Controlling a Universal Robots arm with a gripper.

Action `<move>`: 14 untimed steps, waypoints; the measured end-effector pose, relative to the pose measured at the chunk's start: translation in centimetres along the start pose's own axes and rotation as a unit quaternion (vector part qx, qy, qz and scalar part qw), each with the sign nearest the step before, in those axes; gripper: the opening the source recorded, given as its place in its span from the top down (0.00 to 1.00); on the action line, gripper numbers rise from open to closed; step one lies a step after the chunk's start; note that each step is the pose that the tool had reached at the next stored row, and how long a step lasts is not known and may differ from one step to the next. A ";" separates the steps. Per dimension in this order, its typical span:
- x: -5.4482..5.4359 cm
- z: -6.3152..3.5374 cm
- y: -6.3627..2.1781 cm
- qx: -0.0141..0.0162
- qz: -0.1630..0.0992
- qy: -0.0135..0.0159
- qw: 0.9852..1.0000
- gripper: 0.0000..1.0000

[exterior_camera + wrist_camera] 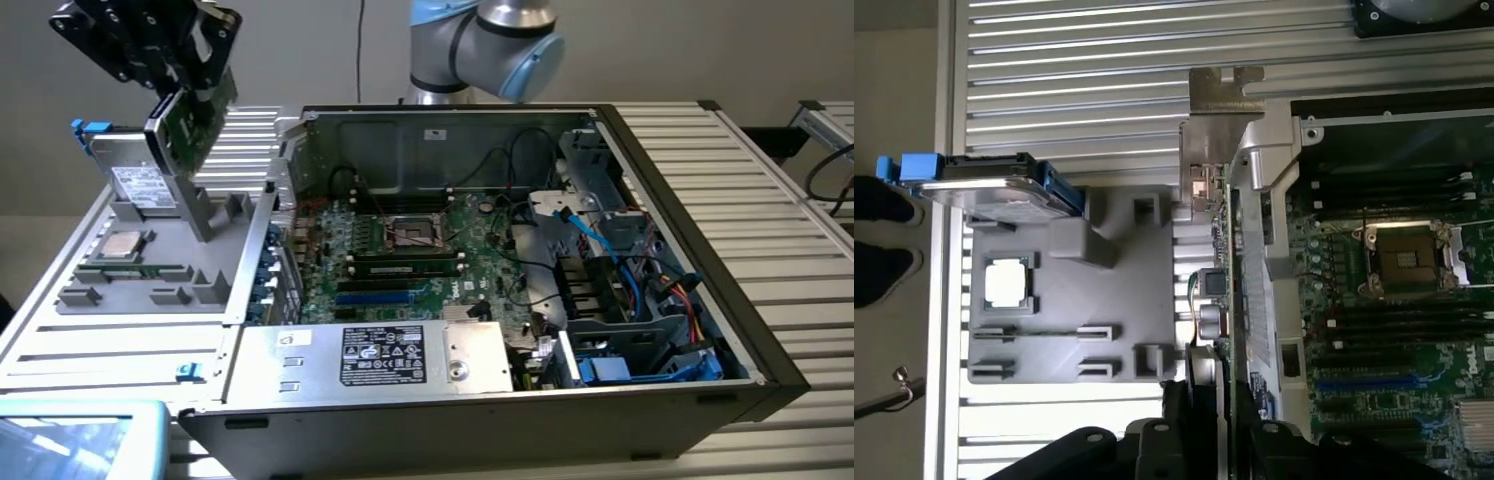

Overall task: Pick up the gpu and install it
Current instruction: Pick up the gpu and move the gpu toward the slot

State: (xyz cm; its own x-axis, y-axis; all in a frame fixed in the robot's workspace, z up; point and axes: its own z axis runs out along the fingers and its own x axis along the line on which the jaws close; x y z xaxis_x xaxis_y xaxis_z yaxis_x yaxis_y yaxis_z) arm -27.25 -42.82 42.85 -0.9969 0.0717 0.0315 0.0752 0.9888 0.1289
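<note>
Gripper (180,85) at the exterior view's upper left, jaws clamped on the gpu (198,125) - a green card with a black cooler, held tilted above the grey parts holder (160,290). In the wrist view the gpu (1226,270) appears edge-on, its silver bracket (1219,110) pointing away from the gripper (1214,430), just beside the outer wall of the open computer case (667,120). A drive with a white label (134,180) stands in the holder close under the card (whether the card's lower edge is free of the holder's upright is hard to tell). Likely risks: the grip is on a thin edge, so the card could pivot or slip; the bracket could catch the case wall on the way over; and a tilted card may miss the slots (380,297) on the motherboard (400,215) - or scrape nearby parts.
</note>
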 end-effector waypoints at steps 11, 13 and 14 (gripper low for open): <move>-5.0 -0.98 -0.72 0.000 0.000 0.003 1.000 0.71; -6.0 -1.13 -0.84 0.000 0.000 0.004 1.000 0.71; -6.4 -1.20 -0.89 0.000 0.001 0.004 1.000 0.71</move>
State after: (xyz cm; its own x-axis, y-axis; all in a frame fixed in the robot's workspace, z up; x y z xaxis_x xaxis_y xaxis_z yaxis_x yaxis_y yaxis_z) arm -20.90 -44.32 43.71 -0.9967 0.0717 0.0392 0.0762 0.9888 0.1283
